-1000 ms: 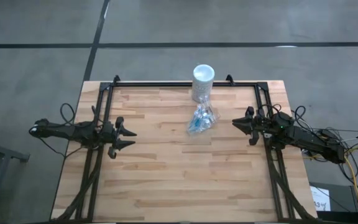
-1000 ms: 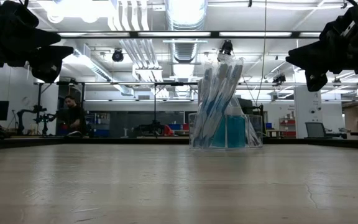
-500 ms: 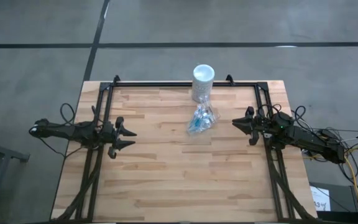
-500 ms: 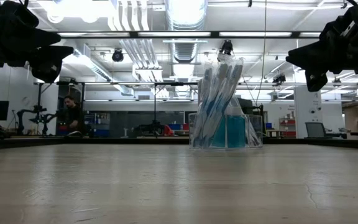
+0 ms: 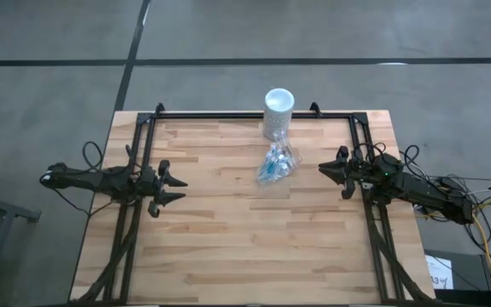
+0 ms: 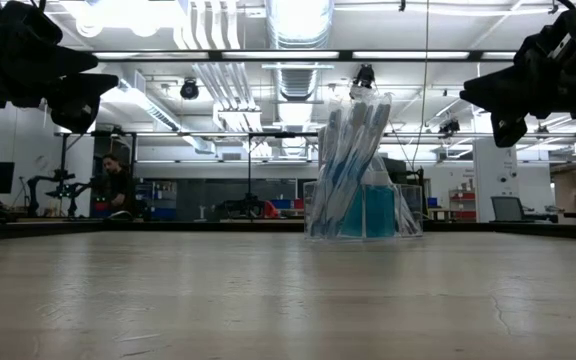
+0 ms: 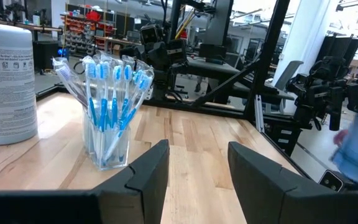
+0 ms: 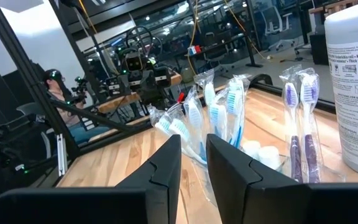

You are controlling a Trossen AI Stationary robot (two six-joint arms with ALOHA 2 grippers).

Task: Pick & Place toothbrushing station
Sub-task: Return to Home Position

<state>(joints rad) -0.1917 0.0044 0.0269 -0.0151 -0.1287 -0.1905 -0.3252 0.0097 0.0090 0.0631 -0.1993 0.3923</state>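
The toothbrushing station (image 5: 276, 164) stands upright on its base on the wooden table, right of centre toward the far edge. It is a small clear cup (image 6: 360, 212) full of wrapped blue-and-white toothbrushes (image 7: 110, 93), with something teal (image 6: 379, 212) low inside. The right wrist view also shows two purple brushes (image 8: 300, 118). My left gripper (image 5: 182, 189) hovers open at the table's left side, pointing across the table past the near side of the cup (image 7: 107, 146). My right gripper (image 5: 324, 169) hovers at the right side, open by a narrow gap, close to the cup.
A tall white labelled cylinder (image 5: 278, 111) stands just behind the cup at the far edge; it also shows in the left wrist view (image 7: 5, 81) and the right wrist view (image 8: 353, 87). A black frame (image 5: 228, 115) runs along the table's far and side edges. A person (image 6: 118, 185) sits far off in the room.
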